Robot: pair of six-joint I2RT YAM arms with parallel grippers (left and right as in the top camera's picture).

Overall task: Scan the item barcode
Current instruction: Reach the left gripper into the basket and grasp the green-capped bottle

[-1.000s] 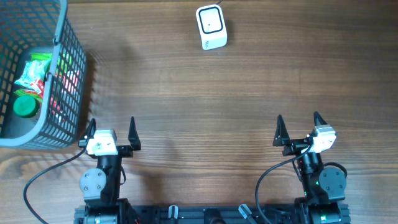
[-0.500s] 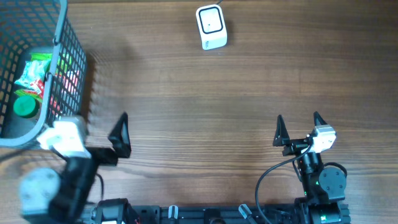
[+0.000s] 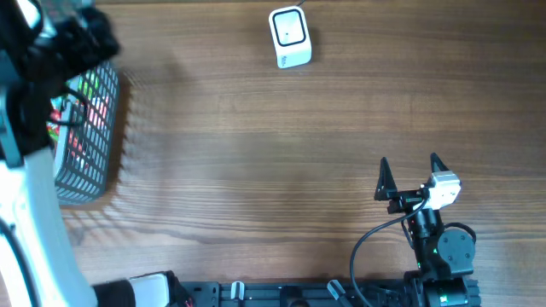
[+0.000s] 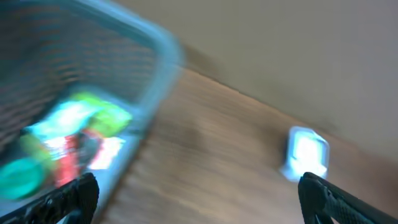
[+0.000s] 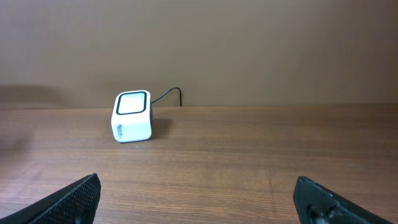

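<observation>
- Plainly, the left hand (image 4: pixel 196 190) is spread wide. Its two dark fingertips sit at the lower corners of the left wrist view, with nothing between them and nothing touched.
- That hand's camera looks down past the rim of the grey-blue plastic basket (image 4: pixel 163 53), which stands at the far-left edge of the tabletop (image 3: pixel 256 170); the view is blurred.
- Inside the plastic basket lie the items: a green-and-white packet (image 4: pixel 78 118), a red-printed packet (image 4: pixel 74 152) just beside it, and a round green lid (image 4: pixel 18 177). No barcode can be made out.
- From overhead, the left arm (image 3: pixel 30 196) covers much of the plastic basket, so only its right wall shows, with red and green packaging behind the mesh.
- The right hand (image 3: pixel 409 166) is equally wide open and empty, at the near right of the tabletop, fingertips pointing toward the far edge.
- The white scanner (image 3: pixel 290 37) stands at the far edge, well apart from both hands, with a dark cable (image 5: pixel 168 93) leaving behind it.
</observation>
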